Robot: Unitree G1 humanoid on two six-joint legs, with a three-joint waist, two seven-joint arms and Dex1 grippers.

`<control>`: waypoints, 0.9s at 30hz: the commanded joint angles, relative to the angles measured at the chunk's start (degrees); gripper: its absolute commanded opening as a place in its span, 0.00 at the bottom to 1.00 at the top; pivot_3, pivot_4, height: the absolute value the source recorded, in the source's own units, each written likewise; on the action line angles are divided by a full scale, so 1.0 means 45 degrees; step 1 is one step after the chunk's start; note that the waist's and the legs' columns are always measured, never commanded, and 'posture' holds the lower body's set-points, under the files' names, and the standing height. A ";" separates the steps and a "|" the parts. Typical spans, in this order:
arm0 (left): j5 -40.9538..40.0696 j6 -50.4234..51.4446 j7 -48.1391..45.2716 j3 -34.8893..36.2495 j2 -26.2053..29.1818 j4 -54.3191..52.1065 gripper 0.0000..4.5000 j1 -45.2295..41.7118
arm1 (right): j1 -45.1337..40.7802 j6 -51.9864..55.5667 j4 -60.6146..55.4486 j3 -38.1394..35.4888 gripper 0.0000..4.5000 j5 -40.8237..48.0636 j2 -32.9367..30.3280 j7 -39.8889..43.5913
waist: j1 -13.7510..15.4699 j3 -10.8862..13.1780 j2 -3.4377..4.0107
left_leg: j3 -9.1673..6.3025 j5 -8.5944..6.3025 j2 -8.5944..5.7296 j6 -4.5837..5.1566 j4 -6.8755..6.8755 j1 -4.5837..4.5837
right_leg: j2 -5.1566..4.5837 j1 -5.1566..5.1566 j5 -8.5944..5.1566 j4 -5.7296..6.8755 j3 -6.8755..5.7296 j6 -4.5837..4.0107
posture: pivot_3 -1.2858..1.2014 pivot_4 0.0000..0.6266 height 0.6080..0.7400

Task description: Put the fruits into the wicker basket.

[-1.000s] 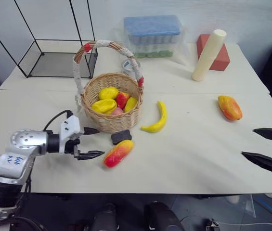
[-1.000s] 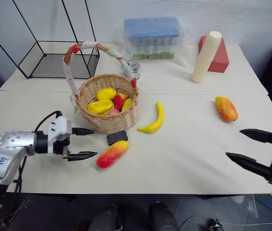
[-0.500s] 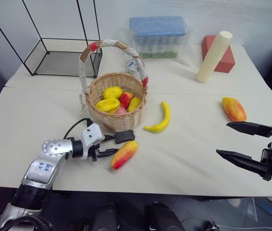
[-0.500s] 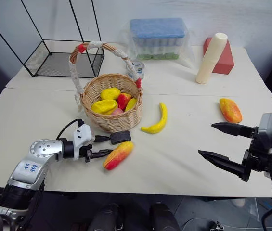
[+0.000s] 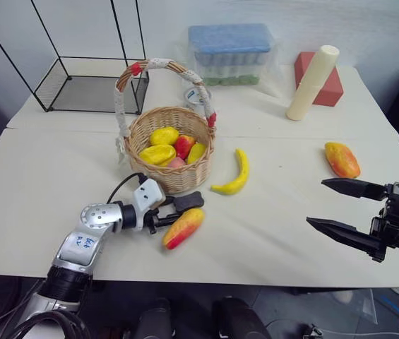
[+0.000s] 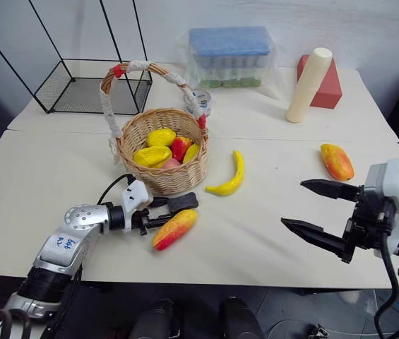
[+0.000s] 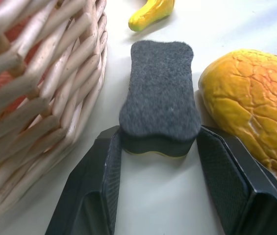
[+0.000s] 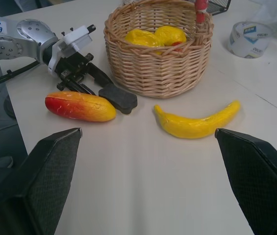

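Oddly, the left claw [image 5: 172, 212] is not on a fruit at all. Its two black fingers are clamped against the near end of the small black block [image 7: 160, 98], one on each side, and the block lies flat on the table [image 5: 270, 233] just in front of the wicker basket [image 5: 171, 185].

The fruit this arm is not after, the red-yellow mango [image 5: 183, 227], lies right beside that block on the side away from the basket. Its orange end almost brushes the outer face of one finger. Its long axis runs on a slant, with the red end toward the robot and the yellow-orange end pointing up toward the block and the basket. So the claw points roughly along the mango rather than across it, and it sits a little toward the basket.

To my eye the next move is to keep hold of the block and carry it away to the left, leaving the mango where it lies.

The right claw [image 5: 316, 202] hangs released, spread wide above the table's right side. The other mango [image 5: 342, 159] lies just beyond it, closer to it than anything else. The banana [image 5: 234, 173] lies between the two arms, beside the basket, curving away from the robot. Several yellow and red fruits [image 5: 167, 148] are already in the basket.
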 commanded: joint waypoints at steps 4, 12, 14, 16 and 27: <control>0.0046 -0.0105 -0.0102 0.0032 0.0043 -0.0034 0.23 -0.0045 | -0.0265 -0.0079 -0.0407 -0.0028 1.00 0.0432 -0.0209 -0.0263 | -0.0002 0.0000 0.0000 | 0.0000 0.0001 0.0001 -0.0001 0.0000 0.0000 | 0.0000 0.0000 0.0000 -0.0001 0.0000 0.0000 | 0.52 0.24 1.00; -0.1034 -0.0052 -0.0112 0.1886 0.0752 -0.1210 0.20 0.1436 | -0.1208 -0.0095 -0.0571 0.0951 1.00 0.1062 -0.0329 -0.0440 | -0.0203 0.0000 -0.0001 | 0.0003 0.0005 0.0013 -0.0007 -0.0008 0.0005 | 0.0005 -0.0002 0.0000 0.0000 0.0002 0.0000 | 0.52 0.24 1.00; -0.1589 0.0574 0.0511 0.3293 0.0929 -0.1511 0.20 0.2248 | -0.1820 -0.0053 -0.0632 0.1556 1.00 0.1539 -0.0345 -0.0616 | -0.0270 0.0000 -0.0001 | -0.0006 0.0010 0.0020 -0.0015 -0.0012 0.0005 | 0.0008 -0.0004 0.0000 0.0003 -0.0007 0.0000 | 0.52 0.24 1.00; -0.2060 0.1181 0.1184 0.4827 0.1051 -0.1653 0.20 0.3131 | -0.2333 -0.0067 -0.0668 0.2154 1.00 0.1700 -0.0389 -0.0645 | -0.0287 0.0000 -0.0001 | -0.0013 0.0008 0.0019 -0.0006 -0.0010 0.0004 | 0.0003 -0.0006 0.0000 0.0007 -0.0011 0.0000 | 0.52 0.24 1.00; -0.2123 0.2006 0.3847 0.8545 0.1064 0.0393 0.20 0.4616 | -0.4028 -0.0269 0.0320 0.4170 1.00 0.0973 -0.0316 -0.0024 | -0.0284 -0.0011 -0.0026 | -0.0021 -0.0022 -0.0004 0.0055 -0.0011 -0.0003 | -0.0040 0.0000 0.0000 -0.0010 -0.0027 0.0000 | 0.52 0.24 1.00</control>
